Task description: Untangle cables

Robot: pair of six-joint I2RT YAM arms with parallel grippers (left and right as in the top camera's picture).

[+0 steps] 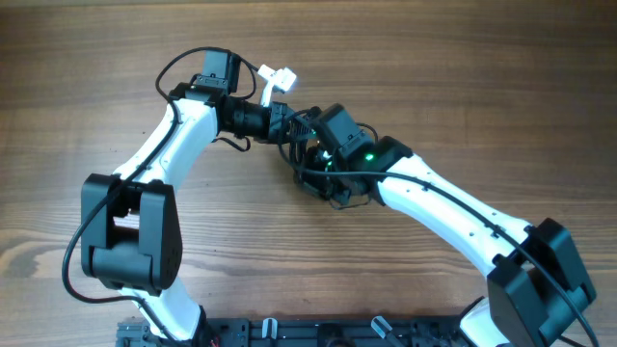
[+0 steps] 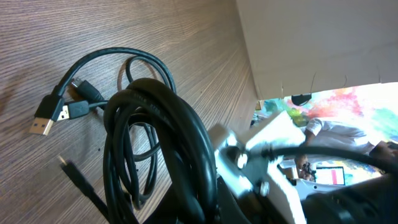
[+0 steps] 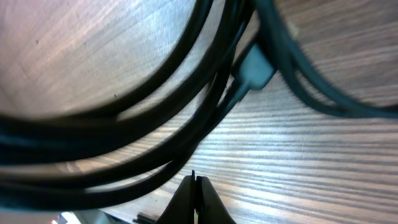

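Our left gripper (image 1: 287,123), closed, reaches rightward on a bent arm. The coil of thin black plug-ended cables (image 2: 155,143) bunches just under it, grip unclear. Our right gripper (image 3: 194,186), pinched together empty, points at the same coil just beyond its tips, arm stretched leftward.

Robotics lab or test workspace, wood-grain table (image 1: 87,58), two white-and-black robot arms (image 1: 178,140) mounted at its near edge, white panel (image 2: 311,43) beyond, person (image 2: 333,132) in white near a lit screen (image 2: 331,176).
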